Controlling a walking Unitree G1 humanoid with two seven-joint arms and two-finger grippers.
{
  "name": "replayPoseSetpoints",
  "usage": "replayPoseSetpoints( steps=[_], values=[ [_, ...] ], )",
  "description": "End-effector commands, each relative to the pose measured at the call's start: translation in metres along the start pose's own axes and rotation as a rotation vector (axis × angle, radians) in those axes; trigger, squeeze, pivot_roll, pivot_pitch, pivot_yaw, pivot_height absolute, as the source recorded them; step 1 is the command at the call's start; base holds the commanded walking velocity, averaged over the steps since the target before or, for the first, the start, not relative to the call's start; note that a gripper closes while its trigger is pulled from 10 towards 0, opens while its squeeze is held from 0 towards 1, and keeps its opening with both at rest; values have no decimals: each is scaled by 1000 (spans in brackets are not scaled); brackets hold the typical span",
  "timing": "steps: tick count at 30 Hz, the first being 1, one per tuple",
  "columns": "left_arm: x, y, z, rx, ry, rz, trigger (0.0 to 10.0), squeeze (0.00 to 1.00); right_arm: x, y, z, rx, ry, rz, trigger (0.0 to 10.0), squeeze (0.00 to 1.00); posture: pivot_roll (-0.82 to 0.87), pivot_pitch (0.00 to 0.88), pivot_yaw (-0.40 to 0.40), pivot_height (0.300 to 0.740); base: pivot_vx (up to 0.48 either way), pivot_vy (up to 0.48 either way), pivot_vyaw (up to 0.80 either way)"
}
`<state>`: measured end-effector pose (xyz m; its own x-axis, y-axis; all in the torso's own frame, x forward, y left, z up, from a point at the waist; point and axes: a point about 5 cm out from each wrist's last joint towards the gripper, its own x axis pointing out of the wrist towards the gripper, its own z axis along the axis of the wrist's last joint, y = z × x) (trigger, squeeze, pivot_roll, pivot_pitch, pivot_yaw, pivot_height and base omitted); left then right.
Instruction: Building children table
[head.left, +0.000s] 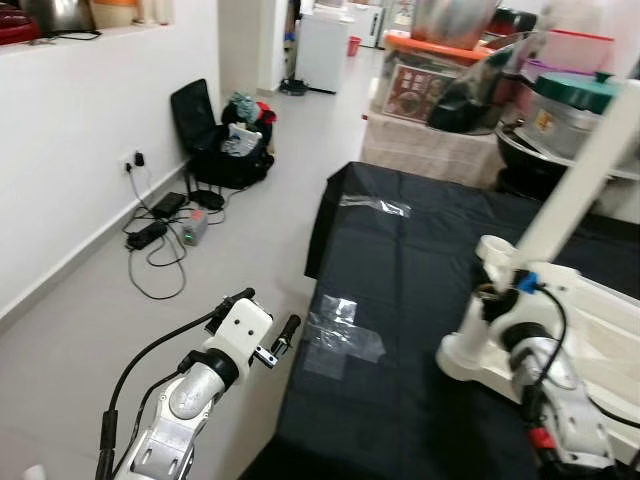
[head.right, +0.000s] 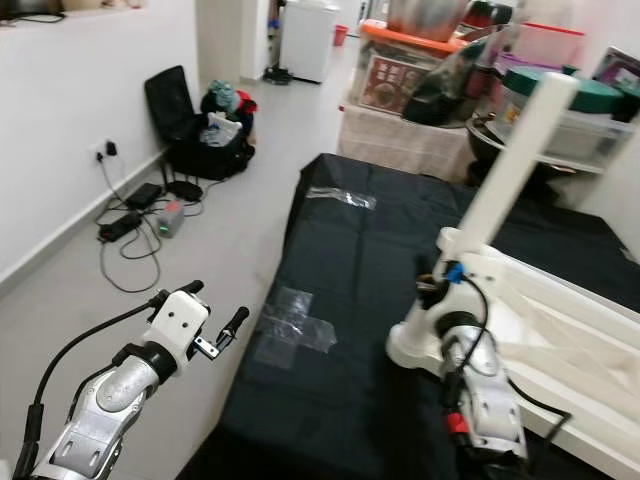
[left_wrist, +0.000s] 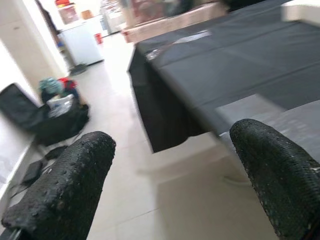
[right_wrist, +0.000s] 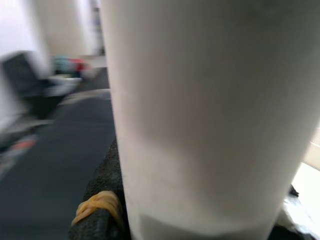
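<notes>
Risks and room, largest item first.

1. Black sheet, spread over the middle and lower right of the head view. Its near left edge dropped straight to the floor. I judged that any part pushed left past that edge would fall.

2. Table top, white, lying on the sheet at the right of the frame, partly out of view. Little bare sheet was left around it on that side.

3. Table leg, white, rising tilted from lower centre-right to upper right. My right gripper was closed around its lower end, at the corner of the table top. I judged the long free end could swing into the tubs and pots crowded at upper right, or twist in the grip if turned too fast.

4. Left gripper, lower left, hanging over the floor just beside the sheet's edge, fingers spread wide and holding nothing. Open floor lay to its left.

5. Cables and bag by the wall, upper left; a snag for walking, I judged.
</notes>
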<state>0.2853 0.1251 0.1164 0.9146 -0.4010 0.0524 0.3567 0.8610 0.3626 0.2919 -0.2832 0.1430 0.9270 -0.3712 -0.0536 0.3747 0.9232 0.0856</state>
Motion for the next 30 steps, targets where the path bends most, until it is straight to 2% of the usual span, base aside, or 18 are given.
replayPoseSetpoints(
  steps=[1, 2, 3, 5, 6, 7, 8, 9, 10, 11, 13, 22, 23, 24, 26, 29, 30],
  values=[
    [0, -1, -1, 6, 5, -8, 10000, 0, -10, -63, -34, -71, 179, -327, 0, 0, 32, 0, -117, 740, 0, 0, 0],
    [0, -1, -1, 6, 5, -8, 10000, 0, -10, -63, -34, -71, 179, -327, 0, 0, 32, 0, -117, 740, 0, 0, 0],
    [0, -1, -1, 6, 6, -7, 10000, 0, -13, -74, -34, -75, 185, -415, 0, 0, 35, 0, -118, 740, 0, 0, 0],
    [0, -1, -1, 6, 6, -7, 10000, 0, -13, -74, -34, -75, 185, -415, 0, 0, 35, 0, -118, 740, 0, 0, 0],
    [0, -1, -1, 6, 8, -5, 10000, 0, -20, -98, -33, -88, 189, -612, 0, 0, 36, 0, -118, 740, 0, 0, 0],
    [0, -1, -1, 6, 8, -5, 10000, 0, -20, -98, -33, -88, 189, -612, 0, 0, 36, 0, -118, 740, 0, 0, 0],
    [0, -1, -1, 7, 9, -4, 10000, 0, -24, -105, -33, -90, 188, -688, 0, 0, 36, 0, -118, 740, 0, 0, 0],
    [0, -1, -1, 7, 9, -4, 10000, 0, -24, -105, -33, -90, 188, -688, 0, 0, 36, 0, -118, 740, 0, 0, 0],
    [0, -1, -1, 7, 8, -4, 10000, 0, -28, -112, -32, -93, 183, -758, 0, 0, 37, 0, -117, 740, 0, 0, 0],
    [0, -1, -1, 7, 8, -4, 10000, 0, -28, -112, -32, -93, 183, -758, 0, 0, 37, 0, -117, 740, 0, 0, 0],
    [0, -1, -1, 9, 7, -5, 10000, 0, -34, -118, -31, -94, 171, -846, 0, 0, 36, 0, -115, 740, 0, 0, 0],
    [0, -2, -1, 8, 7, -7, 10000, 0, -40, -120, -35, -93, 196, -941, 0, 0, 37, 0, -117, 740, 0, 0, 0],
    [0, -2, -1, 7, 7, -6, 10000, 0, -39, -118, -35, -91, 200, -939, 2196, 0, 36, 0, -119, 740, 0, 0, 0],
    [0, -2, -2, 7, 8, -6, 10000, 0, -36, -115, -35, -84, 205, -919, 10000, 0, 36, 0, -121, 740, 0, 0, 0],
    [0, -2, -2, 7, 8, -6, 10000, 0, -32, -110, -35, -75, 213, -890, 10000, 0, 37, 0, -122, 740, 0, 0, 0],
    [0, -3, -2, 3, 10, -5, 10000, 0, -22, -95, -30, -24, 167, -772, 10000, 0, 37, 0, -127, 740, 0, 0, 0],
    [0, -3, -2, 3, 10, -5, 10000, 0, -22, -95, -30, -24, 167, -772, 10000, 0, 37, 0, -127, 740, 0, 0, 0]
  ],
)
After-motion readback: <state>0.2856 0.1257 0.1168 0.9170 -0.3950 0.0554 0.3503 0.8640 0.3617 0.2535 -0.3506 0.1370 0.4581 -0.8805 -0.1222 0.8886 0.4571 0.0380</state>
